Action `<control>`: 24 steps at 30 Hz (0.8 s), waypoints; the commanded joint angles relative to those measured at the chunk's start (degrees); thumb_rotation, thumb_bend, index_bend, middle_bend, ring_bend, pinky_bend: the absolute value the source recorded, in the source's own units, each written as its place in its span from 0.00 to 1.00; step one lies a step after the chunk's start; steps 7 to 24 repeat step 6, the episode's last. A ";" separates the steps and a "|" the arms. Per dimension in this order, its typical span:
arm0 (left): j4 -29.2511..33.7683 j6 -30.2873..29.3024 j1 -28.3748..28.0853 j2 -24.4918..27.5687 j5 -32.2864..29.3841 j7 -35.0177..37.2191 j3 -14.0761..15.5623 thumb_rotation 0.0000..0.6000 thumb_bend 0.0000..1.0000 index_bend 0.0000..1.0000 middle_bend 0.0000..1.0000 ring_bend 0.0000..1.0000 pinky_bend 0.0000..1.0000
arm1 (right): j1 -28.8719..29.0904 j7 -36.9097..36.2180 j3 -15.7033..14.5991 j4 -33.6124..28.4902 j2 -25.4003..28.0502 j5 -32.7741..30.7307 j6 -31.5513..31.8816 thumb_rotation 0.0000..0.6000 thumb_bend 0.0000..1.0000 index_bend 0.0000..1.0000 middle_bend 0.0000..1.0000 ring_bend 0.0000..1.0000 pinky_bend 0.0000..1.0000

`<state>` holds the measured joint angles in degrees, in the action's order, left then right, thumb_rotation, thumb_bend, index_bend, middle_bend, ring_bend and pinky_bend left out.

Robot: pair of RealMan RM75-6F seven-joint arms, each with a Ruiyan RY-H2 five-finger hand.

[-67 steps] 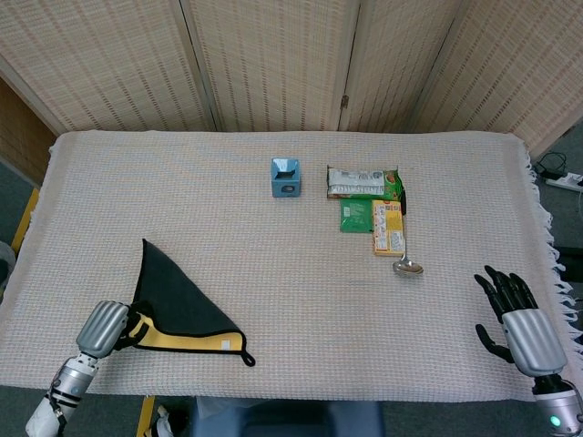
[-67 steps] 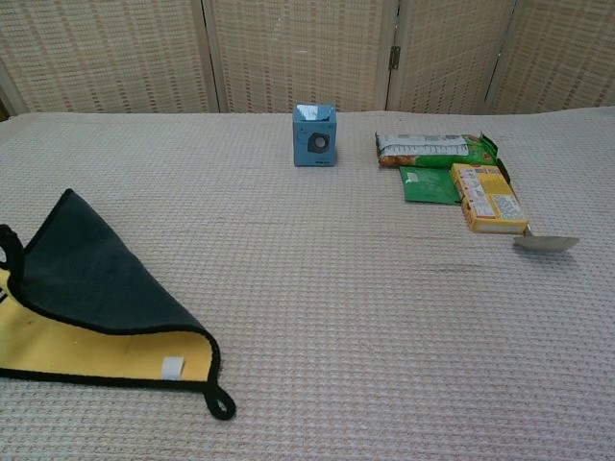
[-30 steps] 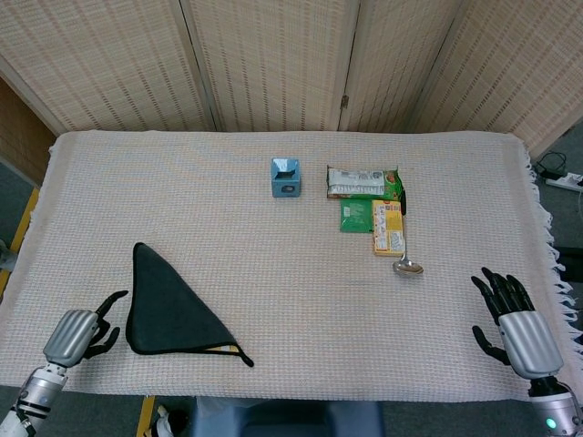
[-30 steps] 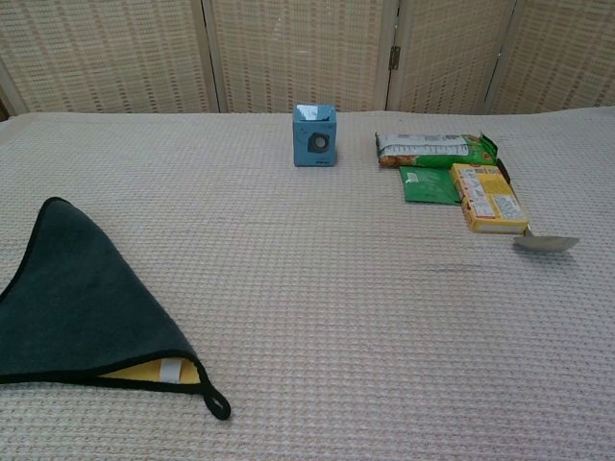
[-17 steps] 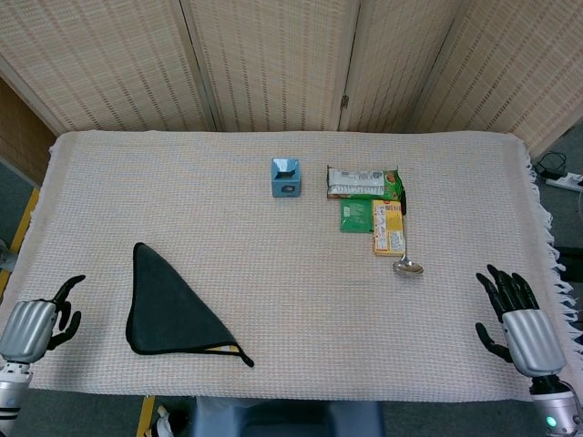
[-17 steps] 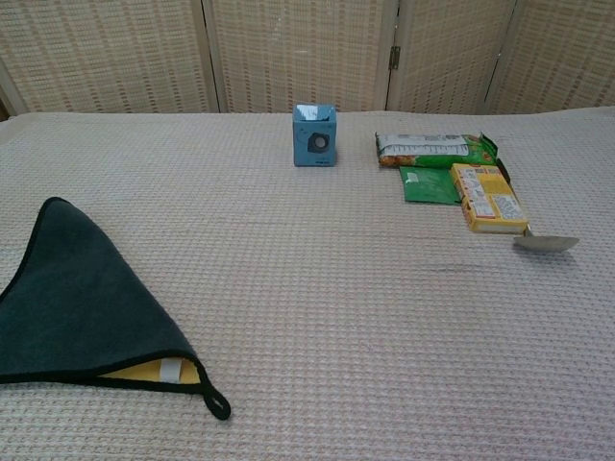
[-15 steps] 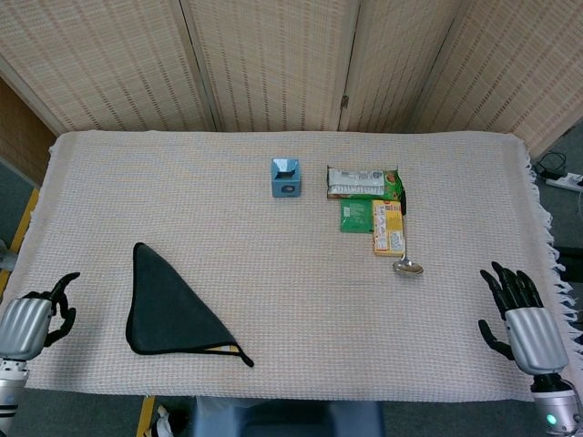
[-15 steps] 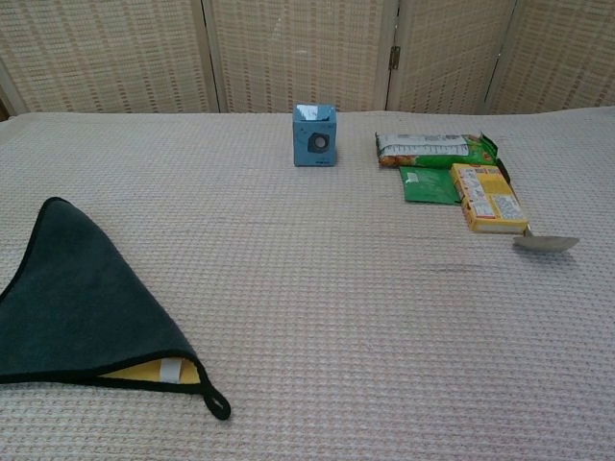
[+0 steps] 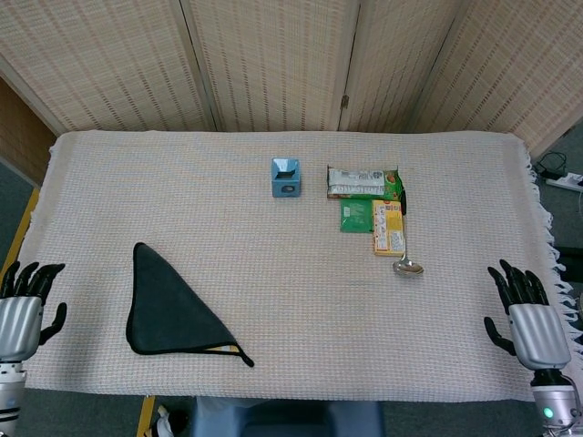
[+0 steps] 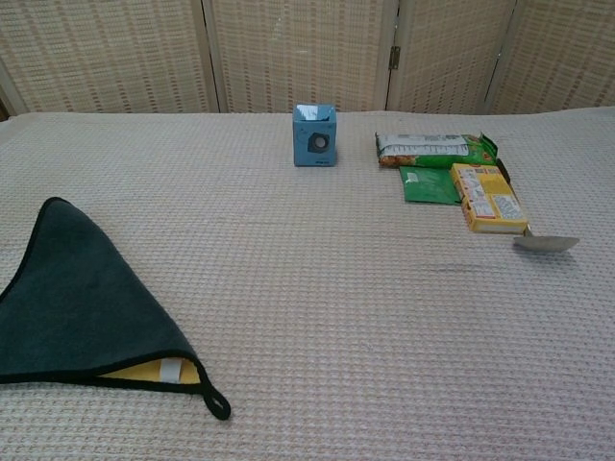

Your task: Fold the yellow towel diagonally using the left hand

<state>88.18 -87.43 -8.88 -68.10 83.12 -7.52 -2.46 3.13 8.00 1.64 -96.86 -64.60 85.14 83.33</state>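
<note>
No lettering can be read in either view. The silver-and-green snack packet [image 10: 434, 148], the flat green sachet [image 10: 429, 184] and the yellow box [image 10: 488, 198] all carry print, but it is too small and blurred to make out any word, brand or number. The small white tag [image 10: 170, 371] at the yellow towel [image 10: 86, 307]'s lower corner and the blue cube [image 10: 314, 134] with its dark round mark show no legible characters either.
</note>
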 commanded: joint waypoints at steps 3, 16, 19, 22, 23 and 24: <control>1.61 5.72 -1.18 1.58 1.93 3.64 2.53 1.00 0.51 0.19 0.22 0.13 0.04 | -0.59 0.04 -0.78 -0.70 0.67 1.75 1.15 1.00 0.45 0.00 0.00 0.00 0.00; 1.90 6.74 -1.45 1.50 2.64 3.61 3.04 1.00 0.51 0.18 0.22 0.13 0.04 | -0.94 -0.10 -0.97 -0.92 0.91 2.46 1.90 1.00 0.45 0.00 0.00 0.00 0.00; 1.90 6.74 -1.45 1.50 2.64 3.61 3.04 1.00 0.51 0.18 0.22 0.13 0.04 | -0.94 -0.10 -0.97 -0.92 0.91 2.46 1.90 1.00 0.45 0.00 0.00 0.00 0.00; 1.90 6.74 -1.45 1.50 2.64 3.61 3.04 1.00 0.51 0.18 0.22 0.13 0.04 | -0.94 -0.10 -0.97 -0.92 0.91 2.46 1.90 1.00 0.45 0.00 0.00 0.00 0.00; 1.90 6.74 -1.45 1.50 2.64 3.61 3.04 1.00 0.51 0.18 0.22 0.13 0.04 | -0.94 -0.10 -0.97 -0.92 0.91 2.46 1.90 1.00 0.45 0.00 0.00 0.00 0.00; 1.90 6.74 -1.45 1.50 2.64 3.61 3.04 1.00 0.51 0.18 0.22 0.13 0.04 | -0.94 -0.10 -0.97 -0.92 0.91 2.46 1.90 1.00 0.45 0.00 0.00 0.00 0.00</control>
